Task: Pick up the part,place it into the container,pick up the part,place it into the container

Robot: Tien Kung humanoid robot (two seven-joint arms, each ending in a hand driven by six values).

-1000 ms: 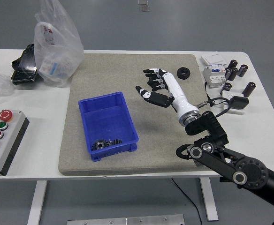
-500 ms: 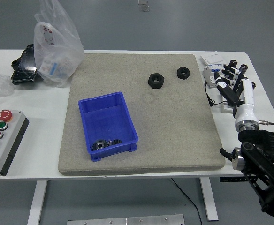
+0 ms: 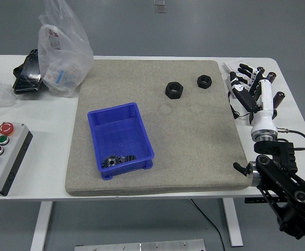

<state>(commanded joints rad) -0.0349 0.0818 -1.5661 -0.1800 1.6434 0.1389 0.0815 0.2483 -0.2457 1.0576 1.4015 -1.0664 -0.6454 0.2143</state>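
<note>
Two black nuts lie on the grey mat in the upper centre of the frame: the larger nut to the left, the smaller nut just up and right of it, the two apart. The blue bin sits at centre left on the mat, with dark gear-like parts seen at its lower end. No nut is held, so a pick-up is judged to be the step in hand.

For a sound grasp, the nut should be approached from above, the fingers closed across opposite flats, and the lift made straight up before it is carried left and down to the bin; the neighbouring nut should not be nudged.

The right hand is at the upper right, over the table's edge clutter, well clear of both nuts. Its fingers are spread and empty, pointing toward the top of the frame, the forearm rising from the lower right corner. The left hand is not seen.
</note>
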